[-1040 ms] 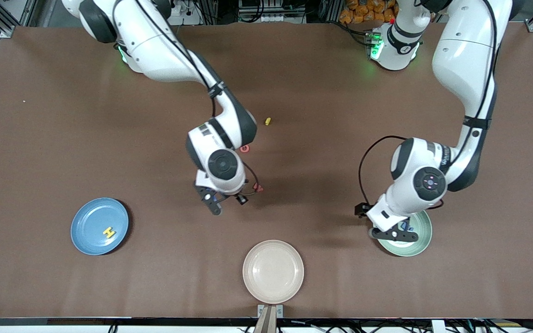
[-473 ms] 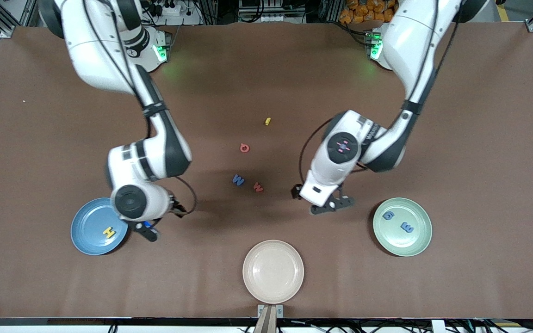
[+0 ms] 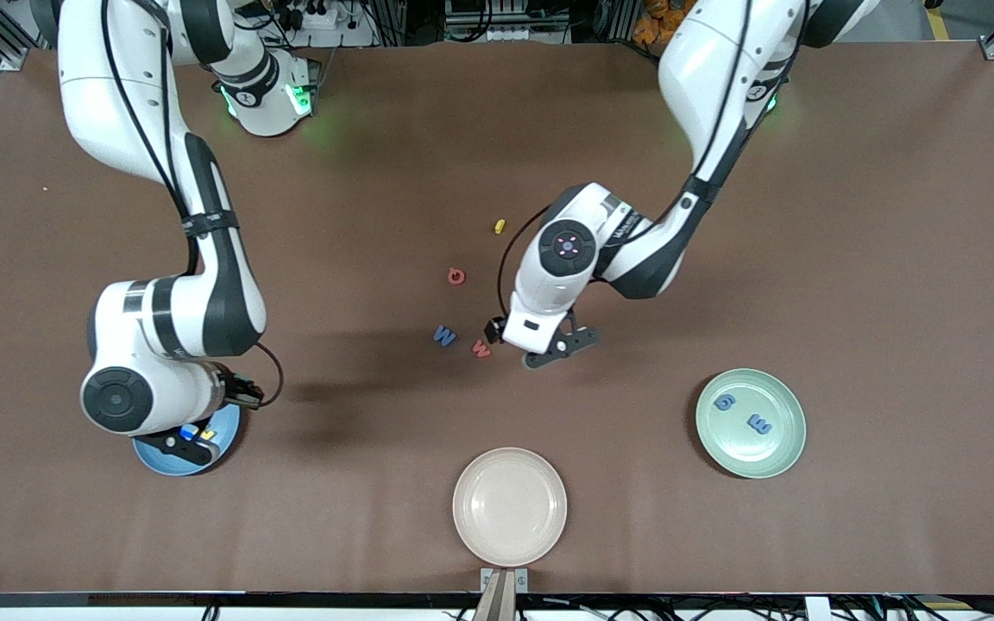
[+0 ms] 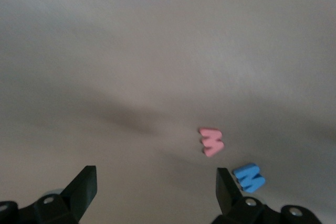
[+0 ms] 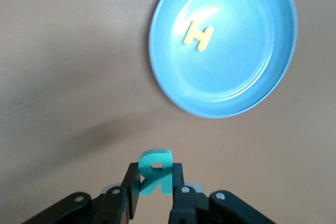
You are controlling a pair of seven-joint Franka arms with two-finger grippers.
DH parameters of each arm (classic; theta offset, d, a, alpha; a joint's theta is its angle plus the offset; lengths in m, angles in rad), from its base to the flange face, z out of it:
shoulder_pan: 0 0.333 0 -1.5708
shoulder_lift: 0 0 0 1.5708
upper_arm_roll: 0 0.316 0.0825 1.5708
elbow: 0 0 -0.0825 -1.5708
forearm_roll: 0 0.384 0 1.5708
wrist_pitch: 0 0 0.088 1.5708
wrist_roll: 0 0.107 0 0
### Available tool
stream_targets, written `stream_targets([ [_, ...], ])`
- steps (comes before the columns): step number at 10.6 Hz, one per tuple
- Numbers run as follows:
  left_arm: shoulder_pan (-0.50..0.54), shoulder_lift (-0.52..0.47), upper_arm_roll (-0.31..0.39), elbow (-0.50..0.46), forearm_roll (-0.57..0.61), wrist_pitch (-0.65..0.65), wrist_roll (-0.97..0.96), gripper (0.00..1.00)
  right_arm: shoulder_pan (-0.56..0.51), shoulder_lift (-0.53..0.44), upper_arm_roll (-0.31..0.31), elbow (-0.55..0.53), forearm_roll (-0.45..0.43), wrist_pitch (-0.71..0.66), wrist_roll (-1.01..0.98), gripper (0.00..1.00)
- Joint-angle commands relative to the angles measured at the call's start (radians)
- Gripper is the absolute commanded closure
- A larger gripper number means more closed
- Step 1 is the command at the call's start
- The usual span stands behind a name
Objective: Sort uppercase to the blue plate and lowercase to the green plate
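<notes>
**R held beside blue plate**

Right gripper [image 5: 152,195] pinches teal R [image 5: 155,171], up beside the blue plate [image 3: 152,457]; yellow H [image 5: 198,35] lies in it. Left gripper [image 4: 156,190] spread wide above table beside red w [image 3: 481,348] and blue M [image 3: 444,335]. Green plate [image 3: 786,448] carries g [image 3: 724,402] and m [image 3: 758,423].

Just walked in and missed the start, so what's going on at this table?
Two arms are sorting foam letters onto plates. The right gripper, shut on the teal R, is beside the blue plate, where the yellow H lies. The left gripper, open, hovers by the red w and blue M mid-table. The green plate holds the blue g and blue m.
</notes>
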Motion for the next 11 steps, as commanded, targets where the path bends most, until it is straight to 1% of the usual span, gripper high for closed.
stream_targets([
  [1, -0.104, 0.085, 0.093, 0.09, -0.106, -0.003, -0.018, 0.0, -0.07, -0.013, -0.005, -0.019, -0.023, 0.009, -0.197, 1.0],
  [2, -0.132, 0.11, 0.116, 0.107, -0.117, -0.003, -0.018, 0.0, -0.091, -0.01, -0.005, -0.019, -0.049, 0.02, -0.266, 1.0],
  [4, -0.135, 0.157, 0.119, 0.158, -0.153, -0.017, -0.018, 0.0, -0.128, -0.001, -0.005, -0.019, -0.055, 0.075, -0.346, 1.0],
  [5, -0.135, 0.17, 0.124, 0.185, -0.165, -0.046, -0.018, 0.02, -0.136, 0.002, -0.005, -0.019, -0.055, 0.086, -0.372, 0.7],
  [6, -0.137, 0.179, 0.133, 0.204, -0.173, -0.064, -0.016, 0.03, -0.136, 0.002, -0.005, -0.019, -0.055, 0.092, -0.379, 0.01],
  [8, -0.137, 0.204, 0.132, 0.231, -0.173, -0.067, -0.015, 0.07, -0.13, 0.003, -0.005, -0.019, -0.055, 0.094, -0.379, 0.0],
  [9, -0.135, 0.22, 0.132, 0.265, -0.173, -0.089, -0.015, 0.11, -0.13, 0.003, -0.005, -0.02, -0.055, 0.094, -0.379, 0.0],
  [10, -0.137, 0.243, 0.141, 0.306, -0.173, -0.115, -0.015, 0.12, -0.131, 0.008, -0.005, -0.02, -0.054, 0.094, -0.377, 0.0],
  [11, -0.137, 0.256, 0.145, 0.322, -0.173, -0.12, -0.015, 0.13, -0.131, 0.008, -0.004, -0.02, -0.054, 0.094, -0.376, 0.0],
])
